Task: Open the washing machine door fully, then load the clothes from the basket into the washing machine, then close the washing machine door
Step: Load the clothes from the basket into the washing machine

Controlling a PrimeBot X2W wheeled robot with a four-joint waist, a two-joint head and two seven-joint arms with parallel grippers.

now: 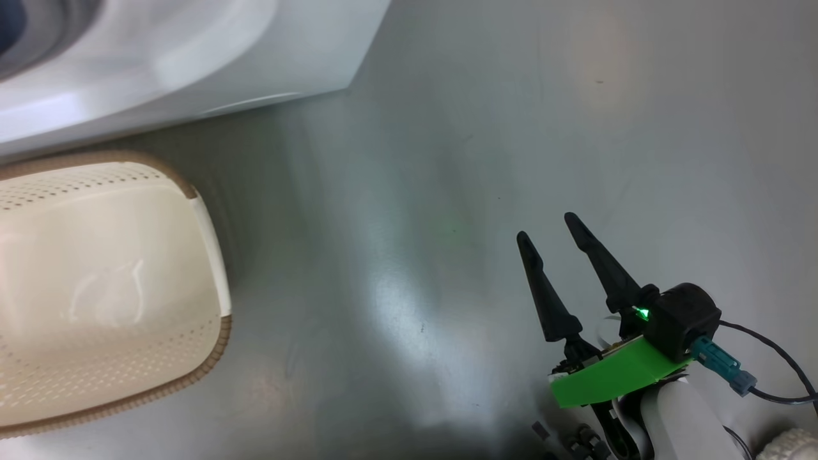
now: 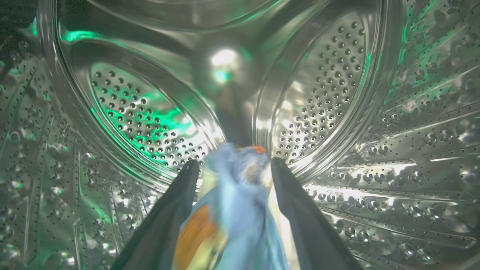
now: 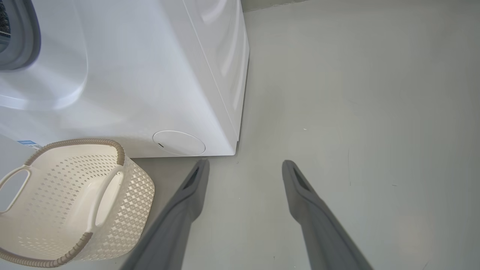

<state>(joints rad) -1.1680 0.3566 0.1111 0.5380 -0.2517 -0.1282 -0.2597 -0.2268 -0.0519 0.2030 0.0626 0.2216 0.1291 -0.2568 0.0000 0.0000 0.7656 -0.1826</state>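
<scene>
In the left wrist view my left gripper (image 2: 235, 161) is deep inside the washing machine's steel drum (image 2: 142, 112). Its fingers stand apart, open. Light-blue clothes (image 2: 240, 195) with orange patches lie blurred between them. The basket (image 1: 211, 255) sits on the floor in front of the washing machine (image 1: 192, 51), and nothing shows inside it. The right wrist view also takes in the basket (image 3: 127, 187) and the white washing machine (image 3: 150, 75). My right gripper (image 1: 547, 228) hovers open and empty over the floor to the basket's right, seen from its own wrist as the right gripper (image 3: 244, 162). The washing machine door is out of view.
A round filter cap (image 3: 179, 143) sits low on the machine's front, near its right corner. A blue label (image 3: 28, 143) peeks out behind the basket. Smooth grey floor (image 1: 447, 191) stretches to the right of the machine and basket.
</scene>
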